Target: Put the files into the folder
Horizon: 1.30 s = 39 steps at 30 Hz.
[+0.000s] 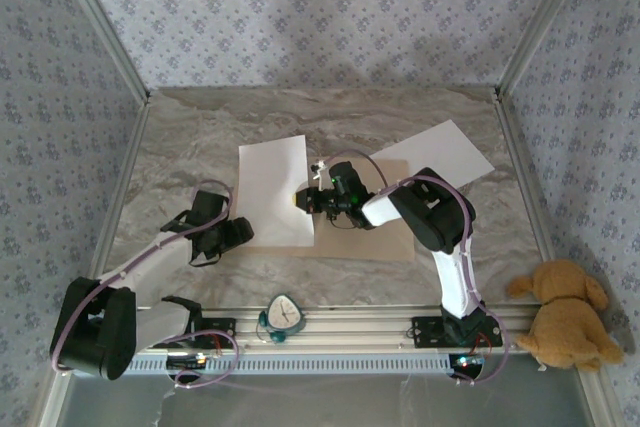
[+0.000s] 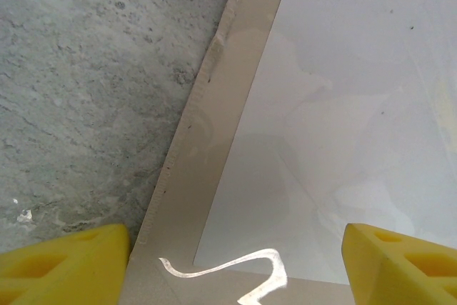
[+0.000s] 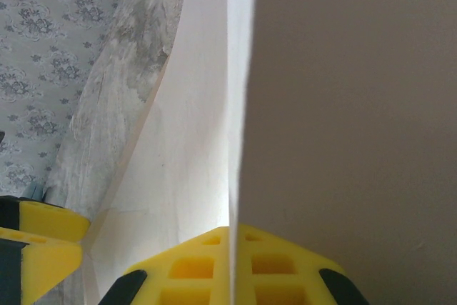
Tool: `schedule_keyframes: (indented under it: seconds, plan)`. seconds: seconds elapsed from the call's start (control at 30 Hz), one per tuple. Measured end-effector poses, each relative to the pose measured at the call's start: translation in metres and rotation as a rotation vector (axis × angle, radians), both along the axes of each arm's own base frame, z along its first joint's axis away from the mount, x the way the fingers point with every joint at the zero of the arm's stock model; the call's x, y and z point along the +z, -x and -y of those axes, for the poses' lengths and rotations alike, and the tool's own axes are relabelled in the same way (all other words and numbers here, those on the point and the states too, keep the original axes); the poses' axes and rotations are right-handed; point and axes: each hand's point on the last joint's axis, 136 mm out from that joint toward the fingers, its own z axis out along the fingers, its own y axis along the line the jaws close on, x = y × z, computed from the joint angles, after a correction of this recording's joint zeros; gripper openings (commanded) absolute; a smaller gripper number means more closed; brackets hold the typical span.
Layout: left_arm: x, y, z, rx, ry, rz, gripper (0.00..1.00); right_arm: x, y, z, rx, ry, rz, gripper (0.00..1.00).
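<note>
Nothing legible — no text, labels or numbers.

The tabletop (image 1: 180, 147) is grey with marbled veining. The files (image 1: 272, 187) are plain white and the folder (image 1: 395, 237) is tan-brown. The left claw (image 2: 232, 276) and right claw (image 1: 302, 200) have yellow fingers. The walls (image 1: 300, 7) carry a pale blue-grey floral print, and the plush toy (image 1: 565, 312) is golden-tan.
</note>
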Motion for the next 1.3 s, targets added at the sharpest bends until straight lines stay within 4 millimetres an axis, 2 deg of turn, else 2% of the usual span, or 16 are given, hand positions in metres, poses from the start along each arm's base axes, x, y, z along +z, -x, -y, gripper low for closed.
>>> schedule_keyframes:
  seconds: [0.2, 0.37, 0.6, 0.8, 1.07, 1.3]
  plan:
    - [0.0, 0.0, 0.0, 0.0, 0.0, 0.001, 0.78, -0.001, 0.003, -0.002, 0.016, 0.003, 0.0, 0.03]
    - [-0.001, 0.0, -0.001, 0.002, -0.005, -0.003, 0.78, -0.002, 0.006, -0.003, 0.034, 0.016, 0.012, 0.07]
    - [-0.001, -0.001, -0.001, 0.005, -0.001, -0.004, 0.78, -0.004, 0.007, -0.004, 0.053, 0.041, 0.016, 0.24]
    - [-0.001, 0.0, -0.001, 0.003, 0.001, -0.006, 0.78, 0.003, 0.011, -0.003, 0.087, 0.131, 0.032, 0.4]
    - [0.004, 0.0, -0.003, -0.002, -0.008, -0.017, 0.78, 0.026, 0.012, 0.014, 0.105, 0.261, 0.076, 0.55]
    - [0.036, -0.017, -0.003, -0.025, -0.034, 0.051, 0.77, 0.052, 0.009, 0.038, 0.059, 0.309, 0.118, 0.56]
